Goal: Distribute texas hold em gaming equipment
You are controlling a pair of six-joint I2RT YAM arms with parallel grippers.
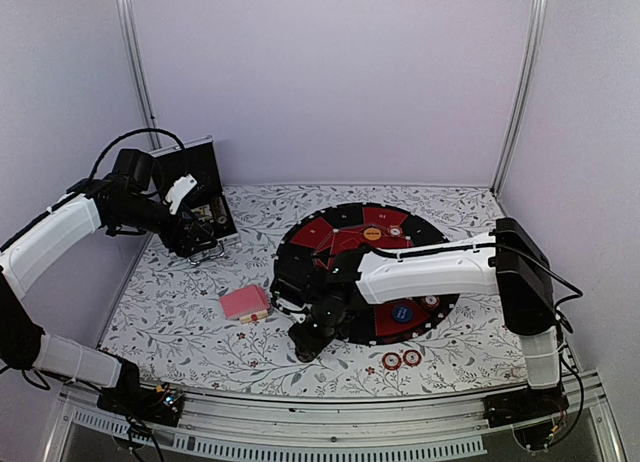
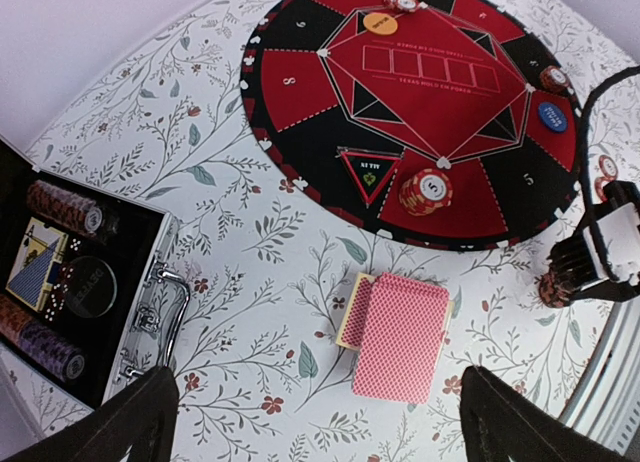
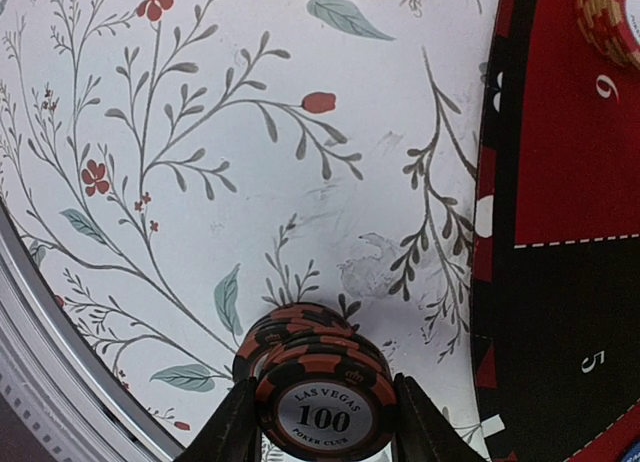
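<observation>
My right gripper [image 1: 309,343] is shut on a small stack of brown chips [image 3: 322,402] marked 100, low over the floral cloth just in front of the round mat's [image 1: 300,244] edge; it also shows in the left wrist view [image 2: 562,282]. The pink-backed card deck [image 1: 245,303] lies on the cloth [image 2: 400,334]. My left gripper [image 1: 198,246] hovers by the open case, wide open and empty [image 2: 320,427]. On the mat lie the orange button [image 1: 372,234], the blue button [image 1: 402,313] and a red-and-white chip stack [image 2: 426,191].
The black case [image 1: 205,197] stands open at the back left, with rows of chips [image 2: 62,207] inside. Two red-and-white chips [image 1: 401,359] lie on the cloth in front of the mat. Single chips [image 1: 396,230] [image 1: 431,302] sit on the mat's rim.
</observation>
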